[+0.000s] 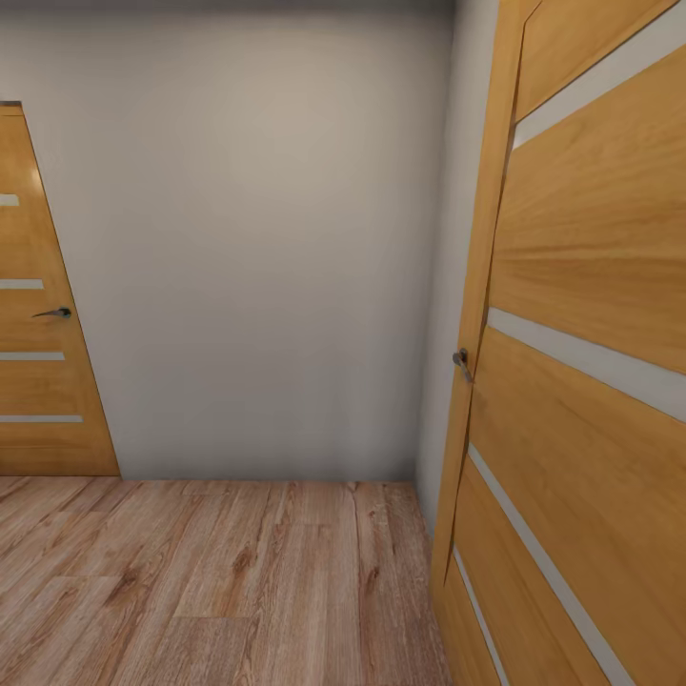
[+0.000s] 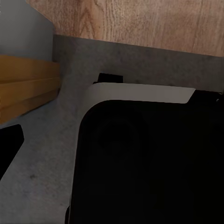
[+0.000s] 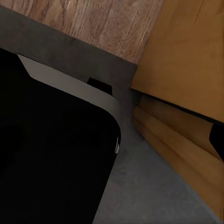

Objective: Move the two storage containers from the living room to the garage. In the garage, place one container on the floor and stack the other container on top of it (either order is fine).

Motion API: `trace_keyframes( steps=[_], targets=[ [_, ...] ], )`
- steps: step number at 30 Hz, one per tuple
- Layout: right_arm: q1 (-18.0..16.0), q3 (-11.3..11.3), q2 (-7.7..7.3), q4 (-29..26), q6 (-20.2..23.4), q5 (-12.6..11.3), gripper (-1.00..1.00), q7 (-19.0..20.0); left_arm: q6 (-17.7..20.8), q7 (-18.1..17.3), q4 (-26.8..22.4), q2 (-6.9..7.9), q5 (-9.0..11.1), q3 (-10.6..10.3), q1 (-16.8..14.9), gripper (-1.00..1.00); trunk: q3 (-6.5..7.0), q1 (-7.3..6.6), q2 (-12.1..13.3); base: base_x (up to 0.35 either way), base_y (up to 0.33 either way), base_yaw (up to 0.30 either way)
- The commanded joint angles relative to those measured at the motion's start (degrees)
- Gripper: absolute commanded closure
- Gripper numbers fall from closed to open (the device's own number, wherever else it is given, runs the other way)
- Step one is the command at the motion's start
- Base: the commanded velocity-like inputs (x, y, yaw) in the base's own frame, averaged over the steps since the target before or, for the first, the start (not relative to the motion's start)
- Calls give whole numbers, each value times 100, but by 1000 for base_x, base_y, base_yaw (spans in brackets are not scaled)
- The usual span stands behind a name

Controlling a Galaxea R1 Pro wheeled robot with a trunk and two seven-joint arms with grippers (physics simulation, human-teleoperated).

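Note:
The two storage containers are out of view. In the left wrist view, dark grey mottled floor (image 2: 42, 154) lies beside my black, white-edged base (image 2: 149, 163) and meets light wood planks (image 2: 140, 18). The right wrist view has the same grey floor (image 3: 149, 186) next to the base (image 3: 51, 149). A dark tip (image 2: 7, 149) sits at the picture's edge in the left wrist view, and another dark tip (image 3: 218, 140) sits at the edge in the right wrist view. Neither tells me how the jaws stand.
An open wood-panelled door (image 1: 591, 381) with a metal handle (image 1: 461, 362) stands very close on my right. A shut matching door (image 1: 38, 333) is at the far left. A plain grey-white wall (image 1: 267, 238) closes the way ahead, with wood-plank flooring (image 1: 219, 581) before it.

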Motion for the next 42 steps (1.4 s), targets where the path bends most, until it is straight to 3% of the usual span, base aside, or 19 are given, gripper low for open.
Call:
trace_keyframes(
  steps=[1,10,42],
  targets=[
    [-4,50,8,19,-32,-47,-100,-1,-14,-1,2,3,47,5,-2,-100,-6,0,-3,0,0,0],
    [136,50,36,19,-36,-15,-100,6,-14,-1,2,3,47,5,-2,-100,-6,0,-3,0,0,0],
    [143,50,3,19,-47,-13,-100,-2,-14,-1,2,3,47,5,-2,-100,-6,0,-3,0,11,0]
  ],
)
